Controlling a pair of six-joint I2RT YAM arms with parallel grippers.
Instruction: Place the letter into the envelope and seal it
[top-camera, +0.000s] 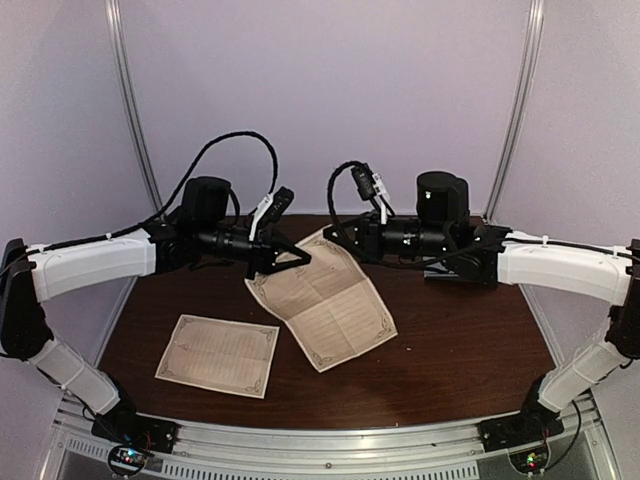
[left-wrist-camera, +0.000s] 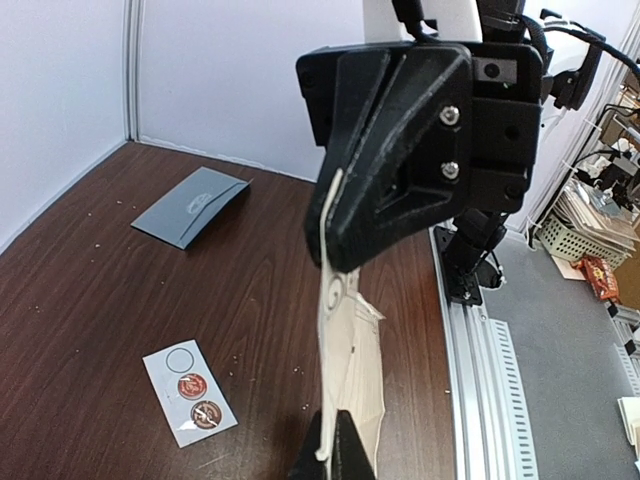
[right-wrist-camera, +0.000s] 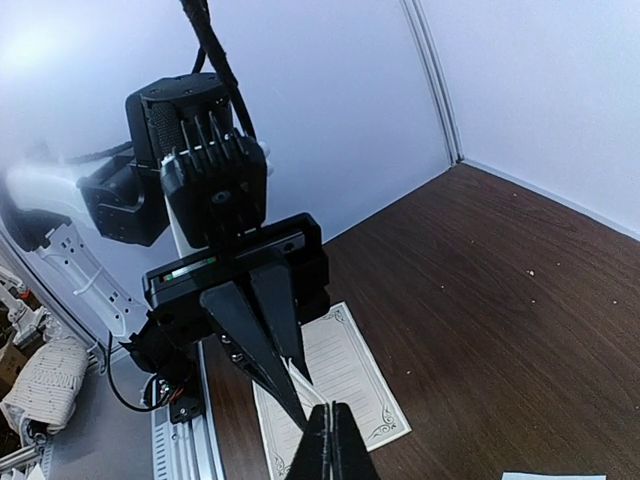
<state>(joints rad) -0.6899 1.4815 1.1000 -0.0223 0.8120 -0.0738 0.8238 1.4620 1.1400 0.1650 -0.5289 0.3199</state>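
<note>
Item 1. Envelope (left-wrist-camera: 190, 207): grey-blue, flat on the tabletop (top-camera: 470, 350). It is well apart from both my pincers, beyond my right pincer as seen from my left one, toward the back wall. I cannot tell how its flap lies.

Item 2. Letter (top-camera: 330, 305): cream sheet with an ornate border, raised at its upper edge and hanging tilted. Its lower part slopes down toward the tabletop, below and in front of both pincers.

Item 3. My left pincer (top-camera: 298, 258): fingers together, clamped on the letter's upper edge.

Item 4. My right pincer (top-camera: 333, 232): fingers together, clamped on the same edge. It sits just beside my left pincer, nearly tip to tip.

Item 5. Second sheet (top-camera: 218, 353): same border, flat on the tabletop, below and to the left of my left pincer, apart from the letter.

Item 6. Sticker card (left-wrist-camera: 190, 392): small and white with two red round stickers. It lies flat, nearer my left pincer than the envelope.
</note>
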